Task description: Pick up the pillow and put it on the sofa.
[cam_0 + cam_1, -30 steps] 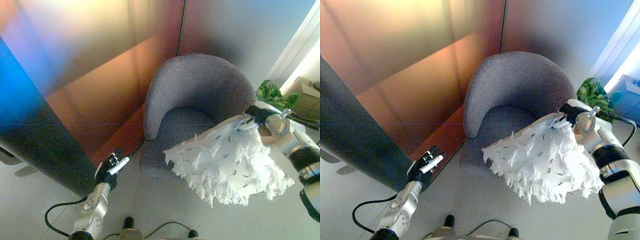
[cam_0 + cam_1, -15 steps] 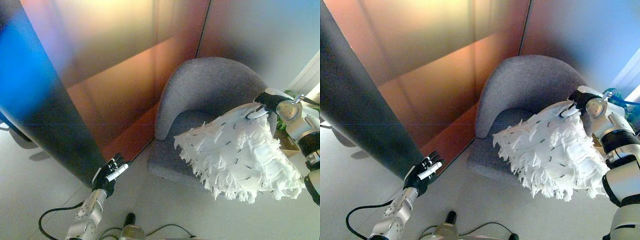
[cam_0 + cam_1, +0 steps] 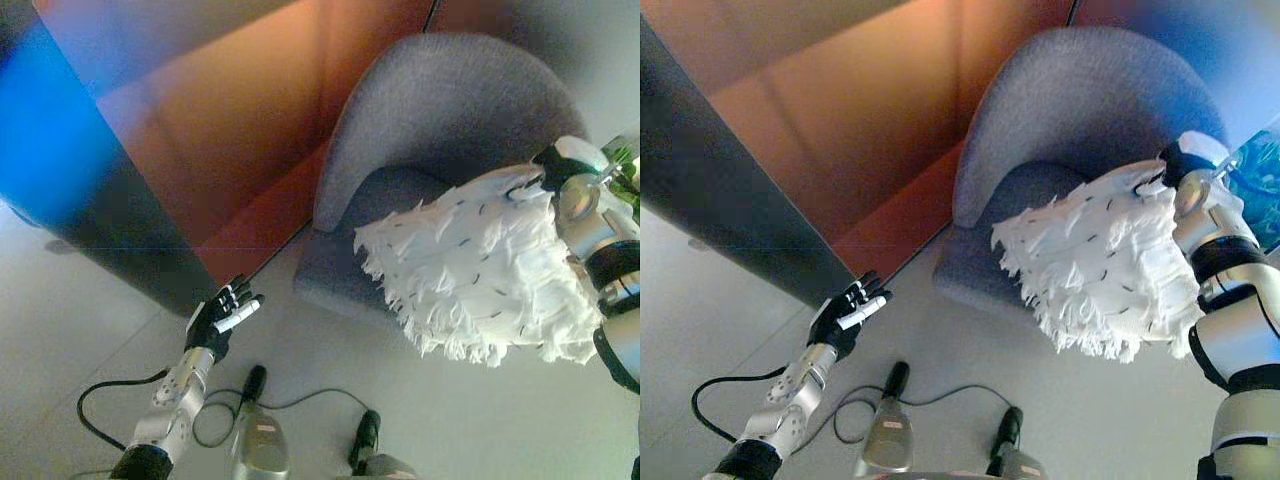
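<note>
A white shaggy pillow (image 3: 480,275) with small dark flecks hangs from my right hand (image 3: 556,170), which is shut on its upper right corner. The pillow is held in the air over the front right part of the seat of a grey round-backed armchair (image 3: 440,120), the sofa of the task. It also shows in the right eye view (image 3: 1105,270). My left hand (image 3: 222,320) is open and empty, low at the left above the pale floor, well apart from the chair.
A reddish-brown wall panel (image 3: 230,130) stands behind and left of the chair, with a dark panel (image 3: 110,230) further left. A green plant (image 3: 1262,190) shows at the right edge behind my right arm. Pale floor (image 3: 330,400) lies in front of the chair.
The camera has shifted, so the chair now sits higher and closer in view. The pillow stays gripped in my right hand, over the seat's front. My left hand keeps its open pose.
</note>
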